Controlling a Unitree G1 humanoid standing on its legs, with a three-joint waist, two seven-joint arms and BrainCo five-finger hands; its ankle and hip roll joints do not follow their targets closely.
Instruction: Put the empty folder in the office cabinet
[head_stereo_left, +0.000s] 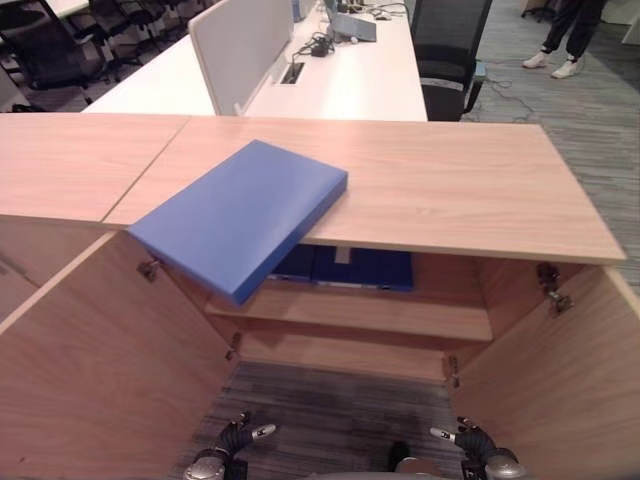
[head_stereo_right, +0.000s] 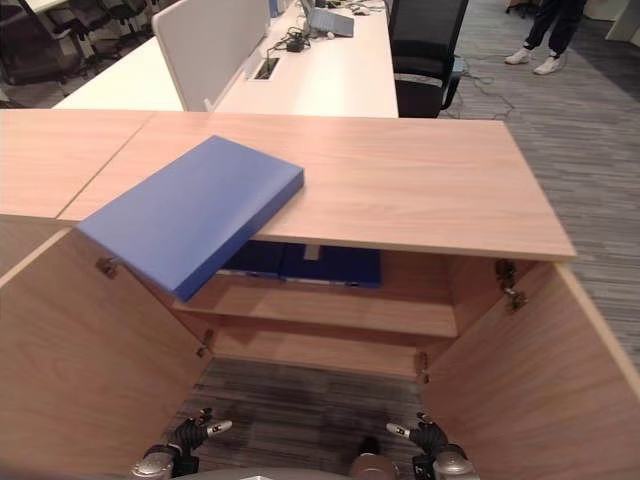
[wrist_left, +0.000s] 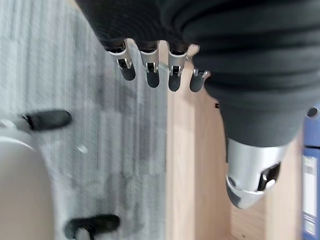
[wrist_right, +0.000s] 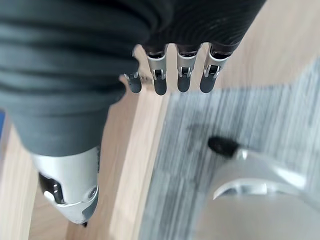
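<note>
Both arms hanging low in front of the open cabinet (head_stereo_left: 420, 190), nr the grey ribbed carpet (head_stereo_left: 340, 400). Left hand (head_stereo_left: 232, 437) just inside the left door (head_stereo_left: 90, 370), right hand (head_stereo_left: 470, 440) by the right door (head_stereo_left: 560, 390); fingers (wrist_left: 150, 70) straight and apart on each, thumbs splayed, holding nothing, touching nothing.

Blue folder (head_stereo_left: 240, 215): flat, smooth, rectangular, square-edged; lying diagonally on the cabinet's light woodgrain top, front-left corner overhanging the edge above the opening. More blue folders (head_stereo_left: 345, 268) lying flat on the upper shelf (head_stereo_left: 350, 310) inside, under that top. White desk (head_stereo_left: 350, 75) w/ divider panel behind the cabinet, black chair (head_stereo_left: 445, 55) beside it. Person's legs (head_stereo_left: 565, 40) far beyond.
</note>
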